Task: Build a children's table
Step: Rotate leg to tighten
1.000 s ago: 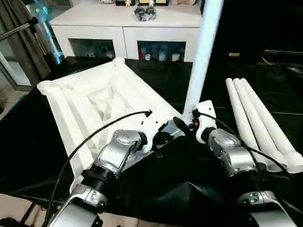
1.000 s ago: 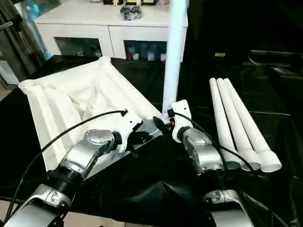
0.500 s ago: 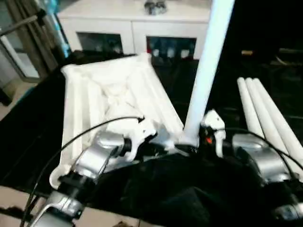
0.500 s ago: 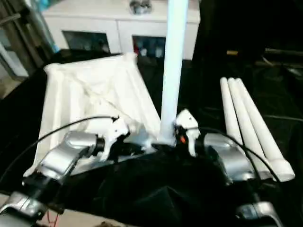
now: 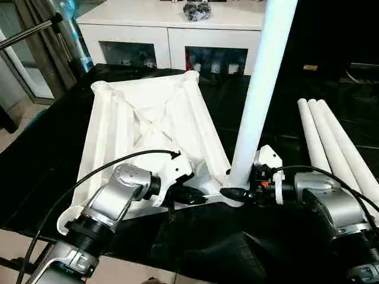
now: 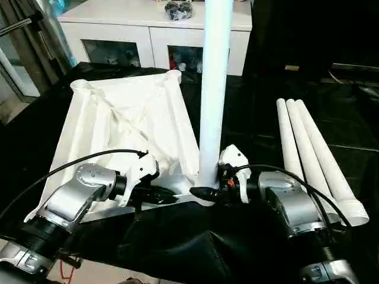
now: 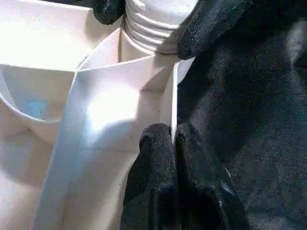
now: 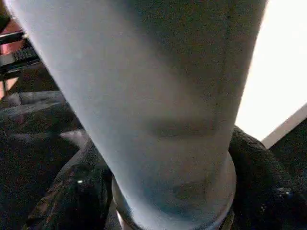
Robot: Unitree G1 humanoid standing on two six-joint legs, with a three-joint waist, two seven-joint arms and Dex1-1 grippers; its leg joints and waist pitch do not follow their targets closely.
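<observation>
The white tabletop (image 5: 148, 118) lies ribbed side up on the black-covered table. One white leg (image 5: 263, 89) stands upright in its near right corner socket. My left gripper (image 5: 190, 197) is shut on the thin rim wall (image 7: 165, 96) beside that socket, and the left wrist view shows its fingers (image 7: 158, 148) pinching it. My right gripper (image 5: 234, 191) reaches the leg's base from the right. Its fingers (image 8: 79, 191) sit on both sides of the leg (image 8: 158, 96), touching its threaded end (image 7: 153, 28).
Three more white legs (image 5: 331, 142) lie side by side on the black cloth at the right. A white cabinet (image 5: 172, 29) with glass-fronted compartments stands behind the table. The cloth's folds (image 5: 225, 242) hang at the near edge.
The tabletop's far end has swung to the right while my left gripper kept its hold on the near rim. My right gripper has come round to the leg's base and narrowed on it.
</observation>
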